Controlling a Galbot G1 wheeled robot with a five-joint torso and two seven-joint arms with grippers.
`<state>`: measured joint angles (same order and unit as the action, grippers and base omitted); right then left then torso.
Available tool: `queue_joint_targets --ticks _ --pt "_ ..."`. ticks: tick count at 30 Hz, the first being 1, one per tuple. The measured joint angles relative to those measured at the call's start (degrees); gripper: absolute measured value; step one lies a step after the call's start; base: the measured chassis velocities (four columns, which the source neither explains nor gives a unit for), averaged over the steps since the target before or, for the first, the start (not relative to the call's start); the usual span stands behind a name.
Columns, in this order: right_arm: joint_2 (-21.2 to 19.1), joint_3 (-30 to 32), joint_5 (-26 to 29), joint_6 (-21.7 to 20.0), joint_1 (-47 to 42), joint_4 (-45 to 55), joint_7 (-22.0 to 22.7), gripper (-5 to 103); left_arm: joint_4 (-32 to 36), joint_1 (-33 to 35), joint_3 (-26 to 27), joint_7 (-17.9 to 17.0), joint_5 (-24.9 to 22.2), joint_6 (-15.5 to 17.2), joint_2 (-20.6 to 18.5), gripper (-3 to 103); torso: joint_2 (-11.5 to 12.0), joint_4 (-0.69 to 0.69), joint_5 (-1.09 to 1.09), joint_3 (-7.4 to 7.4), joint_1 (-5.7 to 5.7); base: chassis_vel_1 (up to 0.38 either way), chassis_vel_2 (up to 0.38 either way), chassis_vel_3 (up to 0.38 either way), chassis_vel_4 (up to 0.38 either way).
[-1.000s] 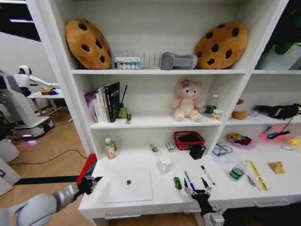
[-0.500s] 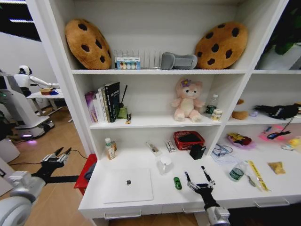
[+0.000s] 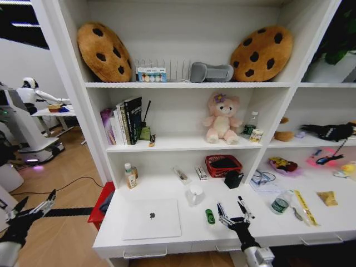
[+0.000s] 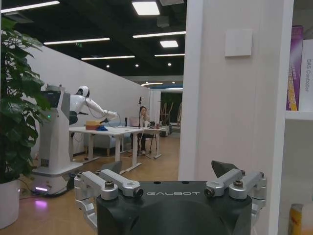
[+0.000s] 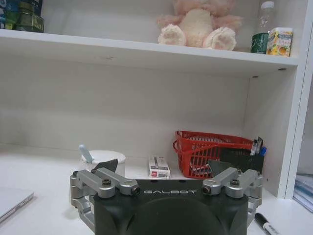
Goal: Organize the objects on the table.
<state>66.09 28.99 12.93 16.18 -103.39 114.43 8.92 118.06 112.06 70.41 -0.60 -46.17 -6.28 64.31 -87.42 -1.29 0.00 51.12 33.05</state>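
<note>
The right gripper hovered over the table's front edge, fingers spread wide and holding nothing. Its left finger covered the spot where the blue pen lay; I could not tell if the finger touched it. The black pen lay just beside its right finger, angled toward the back. The green car sat just to the left of the gripper, apart from it. Farther left, the laptop lay closed and flat near the front edge, its dark logo up.

The left gripper hung well off the table to the left, over the wooden floor, fingers wide and empty. In its wrist view the fingers stood apart, only the right one before the shelving's white side panel.

Behind the car stood the mug, and behind that, against the back wall, the red basket with a small box to its left. In the right wrist view the mug, the box and the basket stood in a row beyond the open fingers, with the black pen's tip at the near corner.

On the shelf above sat a pink teddy.
</note>
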Motion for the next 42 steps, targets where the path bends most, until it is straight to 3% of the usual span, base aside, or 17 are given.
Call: queue_joint_targets --ticks 6,21,29,31,33,34,38,40,42 --pt "0.3 -0.7 -0.6 0.3 0.4 -1.5 -0.2 100 -2.4 0.6 -2.0 0.8 2.1 -3.4 1.2 100 0.0 -0.01 0.00 0.00 0.00 0.000 0.000 0.000 0.000" --pt "-0.2 -7.5 2.0 0.3 9.0 -10.1 -1.1 100 -3.4 0.5 -2.5 1.0 2.0 -3.7 1.6 100 0.0 0.00 0.00 0.01 0.00 0.000 0.000 0.000 0.000" --pt "-0.4 -11.4 5.1 -1.5 13.3 -14.6 0.5 101 -3.3 0.5 -2.5 1.0 2.0 -3.6 1.5 100 0.0 0.00 0.00 0.01 0.00 0.000 0.000 0.000 0.000" --pt "-0.7 -12.1 5.7 -2.1 13.9 -15.5 1.1 94 -3.3 0.5 -2.5 0.9 2.0 -3.5 1.5 100 0.0 0.00 0.00 0.01 0.00 0.000 0.000 0.000 0.000" --pt "-0.9 -12.5 6.1 -2.4 14.0 -15.8 1.3 94 -3.3 0.5 -2.5 0.9 2.0 -3.5 1.5 100 0.0 0.00 0.00 0.01 0.00 0.000 0.000 0.000 0.000" --pt "-1.0 -12.9 6.2 -2.6 14.0 -16.2 1.4 83 -3.3 0.5 -2.5 0.9 2.0 -3.5 1.5 100 0.0 -0.01 0.00 0.01 0.00 0.000 0.000 0.000 0.000" --pt "-0.8 -13.4 5.9 -2.8 14.0 -16.6 1.5 73 -3.3 0.5 -2.5 0.9 2.0 -3.5 1.5 100 0.0 -0.01 0.00 0.01 0.00 0.000 0.000 0.000 0.000" --pt "-0.6 -13.5 5.7 -2.8 14.0 -16.7 1.5 73 -3.3 0.5 -2.5 0.9 2.0 -3.5 1.5 100 0.0 -0.01 0.00 0.00 0.00 0.000 0.000 0.000 0.000" --pt "-0.3 -13.7 5.4 -2.9 14.1 -16.7 1.7 57 -3.3 0.5 -2.5 0.9 2.0 -3.5 1.4 100 0.0 -0.01 0.00 0.01 0.00 0.000 0.000 0.000 0.000"
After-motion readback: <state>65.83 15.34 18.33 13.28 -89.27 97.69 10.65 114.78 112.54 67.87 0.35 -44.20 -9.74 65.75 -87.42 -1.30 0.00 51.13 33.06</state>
